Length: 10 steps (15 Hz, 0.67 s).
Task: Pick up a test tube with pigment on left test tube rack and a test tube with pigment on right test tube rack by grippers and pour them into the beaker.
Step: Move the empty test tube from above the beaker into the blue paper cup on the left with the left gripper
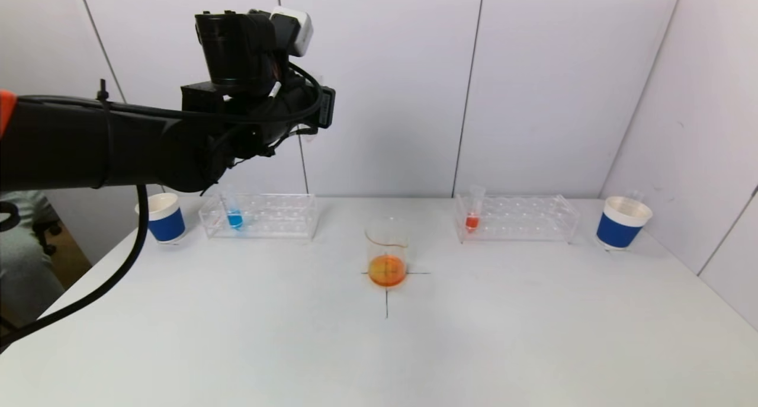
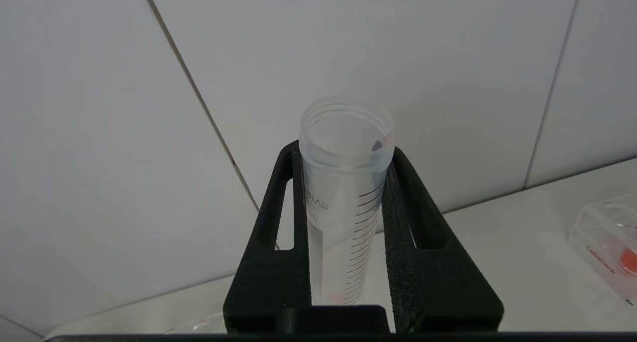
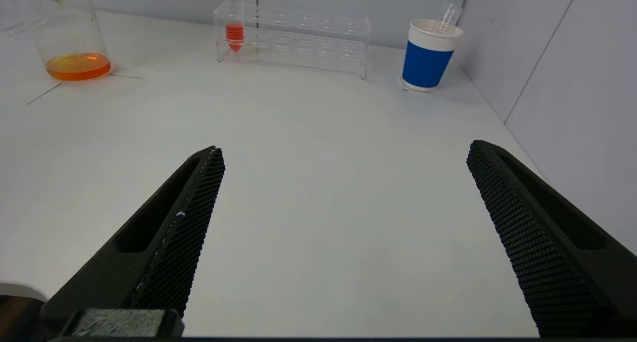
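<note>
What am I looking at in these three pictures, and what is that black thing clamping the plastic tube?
This is a two-armed robot at a white table. The wide picture comes from a camera on its head; the other two come from cameras on its wrists.

In the left wrist view, the left gripper, a black two-fingered clamp, is shut on a clear plastic graduated test tube that looks almost empty. In the head view that arm is raised high at the left.

The right gripper hangs open over bare table, holding nothing.

On the table stand a glass beaker with orange liquid in the middle, a clear left test tube rack holding a tube of blue pigment, a clear right test tube rack holding a tube of red pigment, and two blue-and-white paper cups, one at each end.
</note>
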Each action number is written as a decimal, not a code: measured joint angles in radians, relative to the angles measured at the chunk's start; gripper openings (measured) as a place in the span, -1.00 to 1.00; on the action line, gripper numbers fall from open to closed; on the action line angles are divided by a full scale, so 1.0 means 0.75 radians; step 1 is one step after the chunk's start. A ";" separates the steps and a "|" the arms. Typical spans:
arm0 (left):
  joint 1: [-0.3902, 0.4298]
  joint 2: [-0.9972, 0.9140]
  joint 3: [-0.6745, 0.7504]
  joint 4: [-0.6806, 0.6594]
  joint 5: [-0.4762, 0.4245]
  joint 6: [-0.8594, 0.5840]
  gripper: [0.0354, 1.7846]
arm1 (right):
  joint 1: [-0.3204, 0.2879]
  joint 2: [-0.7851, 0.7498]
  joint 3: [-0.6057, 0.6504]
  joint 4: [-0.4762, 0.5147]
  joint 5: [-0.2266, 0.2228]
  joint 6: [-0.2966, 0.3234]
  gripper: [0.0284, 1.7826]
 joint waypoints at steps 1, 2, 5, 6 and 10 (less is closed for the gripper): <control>0.008 -0.025 -0.007 0.082 0.003 -0.063 -0.54 | 0.000 0.000 0.000 0.000 0.000 0.000 0.99; 0.024 -0.051 -0.015 0.170 -0.001 -0.125 -0.54 | 0.000 0.000 0.000 0.000 0.000 0.000 0.99; 0.104 -0.102 -0.033 0.279 -0.012 -0.212 -0.54 | 0.000 0.000 0.000 0.000 0.000 0.000 0.99; 0.133 -0.113 -0.031 0.282 -0.015 -0.216 -0.54 | 0.000 0.000 0.000 0.000 0.000 0.000 0.99; 0.260 -0.148 0.005 0.297 -0.025 -0.267 -0.54 | 0.000 0.000 0.000 0.000 0.000 0.000 0.99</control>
